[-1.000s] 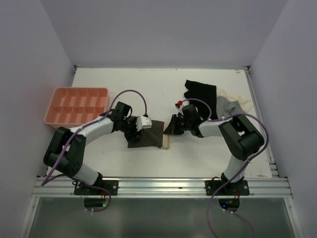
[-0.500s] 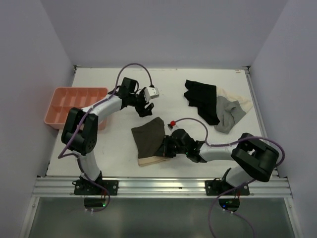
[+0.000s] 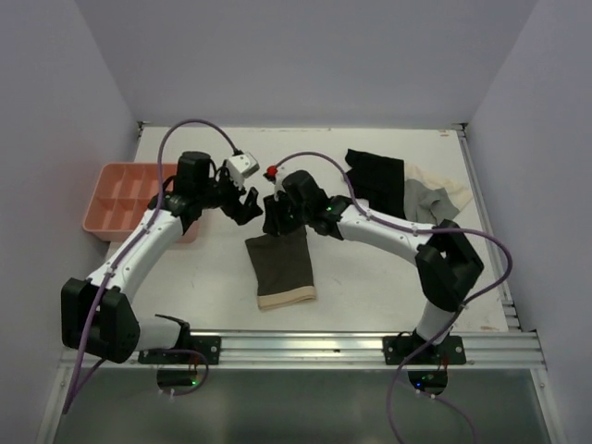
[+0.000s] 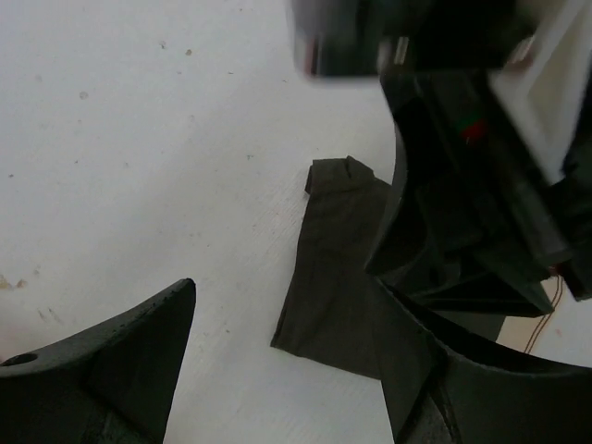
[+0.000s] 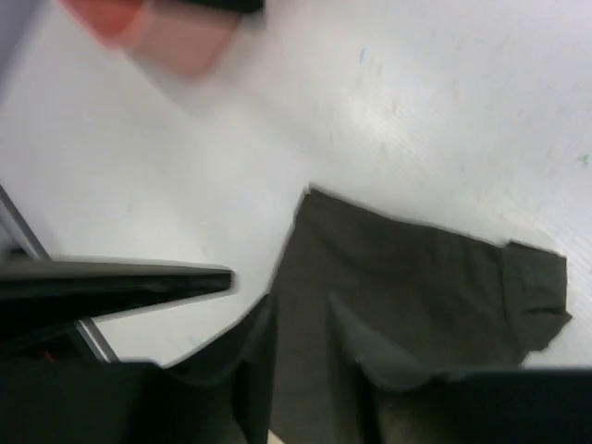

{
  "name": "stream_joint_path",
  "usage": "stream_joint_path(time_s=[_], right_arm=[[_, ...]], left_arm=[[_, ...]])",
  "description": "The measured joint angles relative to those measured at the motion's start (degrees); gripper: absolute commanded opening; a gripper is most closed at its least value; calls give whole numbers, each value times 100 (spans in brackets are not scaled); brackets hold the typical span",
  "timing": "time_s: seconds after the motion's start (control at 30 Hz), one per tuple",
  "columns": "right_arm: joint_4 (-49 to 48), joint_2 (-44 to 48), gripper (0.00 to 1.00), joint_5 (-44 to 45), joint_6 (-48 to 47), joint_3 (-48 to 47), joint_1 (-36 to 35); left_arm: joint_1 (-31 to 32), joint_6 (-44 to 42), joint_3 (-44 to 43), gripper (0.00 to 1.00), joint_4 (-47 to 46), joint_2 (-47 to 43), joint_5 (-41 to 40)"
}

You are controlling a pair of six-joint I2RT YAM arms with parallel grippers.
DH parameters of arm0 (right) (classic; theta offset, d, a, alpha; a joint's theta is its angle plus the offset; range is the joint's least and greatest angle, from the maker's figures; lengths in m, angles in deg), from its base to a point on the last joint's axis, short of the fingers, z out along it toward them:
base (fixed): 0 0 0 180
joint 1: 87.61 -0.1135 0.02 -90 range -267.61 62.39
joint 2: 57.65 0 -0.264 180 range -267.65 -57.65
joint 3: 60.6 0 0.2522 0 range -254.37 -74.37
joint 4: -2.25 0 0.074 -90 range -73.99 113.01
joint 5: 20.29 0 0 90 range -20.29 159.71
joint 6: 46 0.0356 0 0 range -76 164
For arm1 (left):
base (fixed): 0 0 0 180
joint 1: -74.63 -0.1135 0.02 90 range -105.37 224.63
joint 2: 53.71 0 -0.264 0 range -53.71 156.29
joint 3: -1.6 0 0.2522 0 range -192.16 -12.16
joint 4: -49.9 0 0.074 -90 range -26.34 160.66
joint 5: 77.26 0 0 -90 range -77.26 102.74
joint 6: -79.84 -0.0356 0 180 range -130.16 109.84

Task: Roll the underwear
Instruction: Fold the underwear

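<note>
The underwear [image 3: 282,268] lies flat on the table [image 3: 370,287] as a folded strip, midway between your two arms. Its long axis runs from far to near, and the beige waistband is at the near end.

Both grippers sit at the far end. The right gripper [image 3: 275,217] hangs over the far edge of the cloth. Its fingers [image 5: 254,370] stand a little apart and nothing shows pinched between them. I cannot tell whether they touch the fabric.

The left gripper [image 3: 242,202] is just beyond the far left corner, clear of the cloth. Its fingers [image 4: 129,361] are spread wide and hold nothing.

So the strip stretches away from both sets of fingers toward the arm bases, and your right arm is the nearer one. My judgement is that the roll should start at this far edge and run along the long axis toward the waistband. You would need the left fingers brought in over the left corner first.

There are no brands, labels or readable writing on the cloth or anywhere else.
</note>
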Motion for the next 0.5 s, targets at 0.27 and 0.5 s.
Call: stream_joint_path(time_s=[0.27,0.5], right_arm=[[2627,-914,62,-459,-2942,-1233,-227],[3156,-968,62,-625,-4446,-1530,-398]], left_arm=[[-1263,278,-422,81,435,107,1263],[-1685,374,-560,82,505,212,1991]])
